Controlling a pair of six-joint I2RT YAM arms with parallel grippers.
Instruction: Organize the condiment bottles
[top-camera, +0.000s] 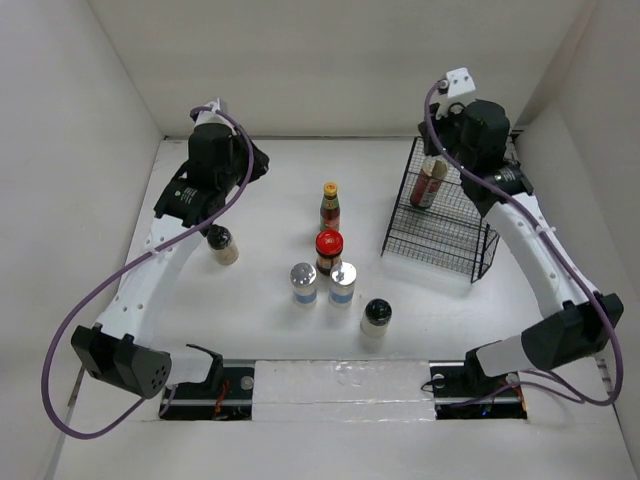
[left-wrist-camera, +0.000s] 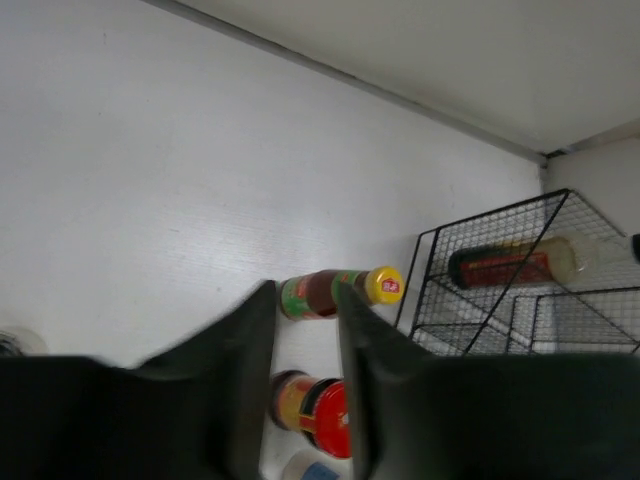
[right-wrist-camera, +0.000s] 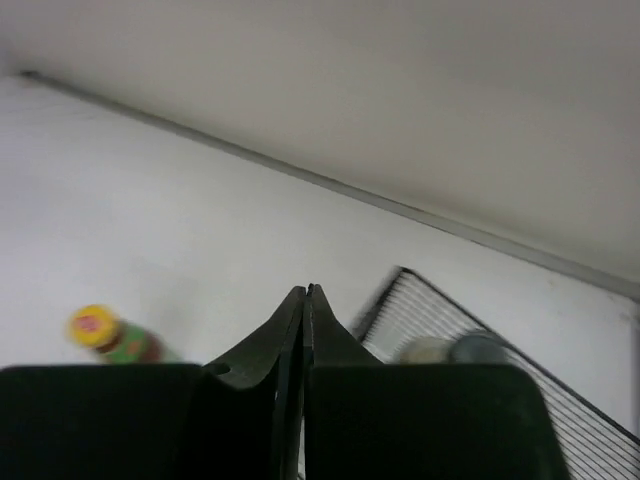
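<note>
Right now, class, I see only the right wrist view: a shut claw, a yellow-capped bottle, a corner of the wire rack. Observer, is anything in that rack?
Observer: Yes, one red-labelled bottle is inside the wire rack.
Operator: How many bottles are outside it?
Observer: Six: the yellow-capped bottle, a red-lidded jar, two silver-capped shakers and two black-capped jars.
Operator: And the left claw?
Observer: The left claw is open, with nothing between its fingers.
</note>
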